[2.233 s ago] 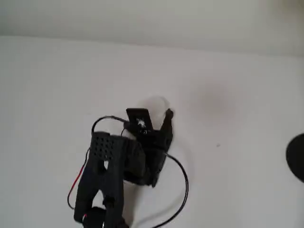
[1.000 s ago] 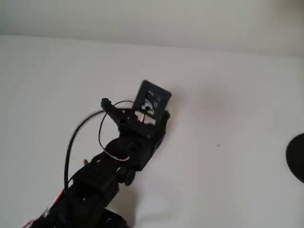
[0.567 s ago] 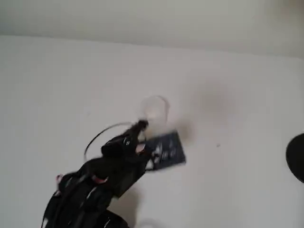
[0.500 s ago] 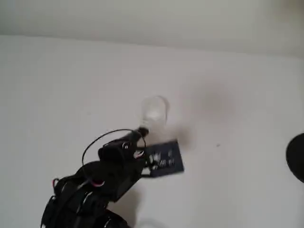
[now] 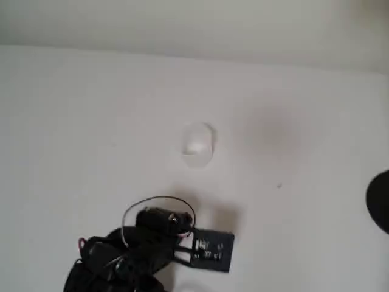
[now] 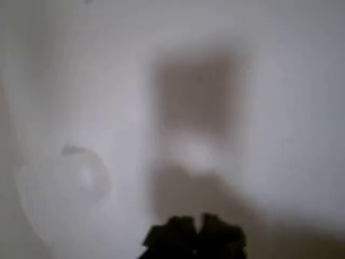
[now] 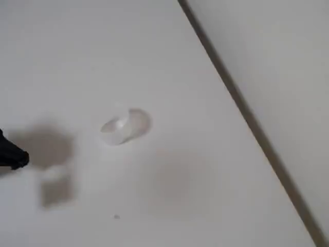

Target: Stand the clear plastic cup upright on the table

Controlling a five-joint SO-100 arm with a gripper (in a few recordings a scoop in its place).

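Clear plastic cup [image 5: 198, 143] stands alone near the middle of the table [image 5: 73, 121], free of the arm; overhead view shows its round rim as a faint whitish ring, and the fixed view [image 7: 125, 126] shows a short pale body with the rim on top, consistent with upright, though the blur leaves some doubt. Change over the last two seconds: the gripper [image 5: 182, 226] was at the cup with fingers either side of it, then swung off, and now sits well back toward the lower edge of the overhead view, with bare table between it and the cup. In the wrist view the dark fingertips [image 6: 195, 233] appear pressed together with nothing between them. Cup has kept its spot while the arm left. Judgement: release is done and the task looks essentially complete; only the retreat remains.
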